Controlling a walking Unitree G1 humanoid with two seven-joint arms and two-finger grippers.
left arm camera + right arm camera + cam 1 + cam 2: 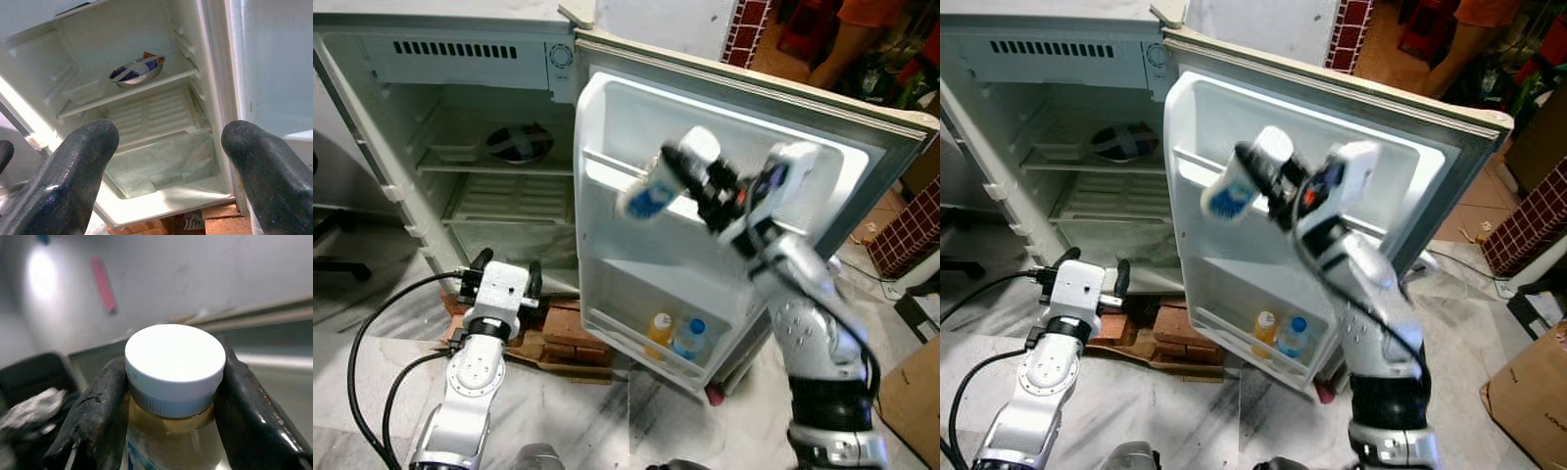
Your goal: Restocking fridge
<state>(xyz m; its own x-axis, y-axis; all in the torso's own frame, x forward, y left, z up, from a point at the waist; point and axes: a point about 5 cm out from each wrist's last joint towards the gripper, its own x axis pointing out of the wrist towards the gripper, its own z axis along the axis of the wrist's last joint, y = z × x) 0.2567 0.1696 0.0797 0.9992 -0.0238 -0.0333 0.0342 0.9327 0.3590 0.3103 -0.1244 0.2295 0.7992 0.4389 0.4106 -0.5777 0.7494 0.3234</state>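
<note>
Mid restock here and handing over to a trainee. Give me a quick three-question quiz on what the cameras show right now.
1. True or false: the right gripper is shut on a bottle with a white cap.
2. How many drinks stand in the bottom door shelf? A) none B) two C) four
3. Fill in: on the upper shelf inside the fridge sits a metal ____.

Key
1. True. The bottle is held tilted in front of the upper part of the open door.
2. B: an orange bottle and a blue-capped bottle.
3. bowl. The left gripper is open, pointing into the fridge.
</note>
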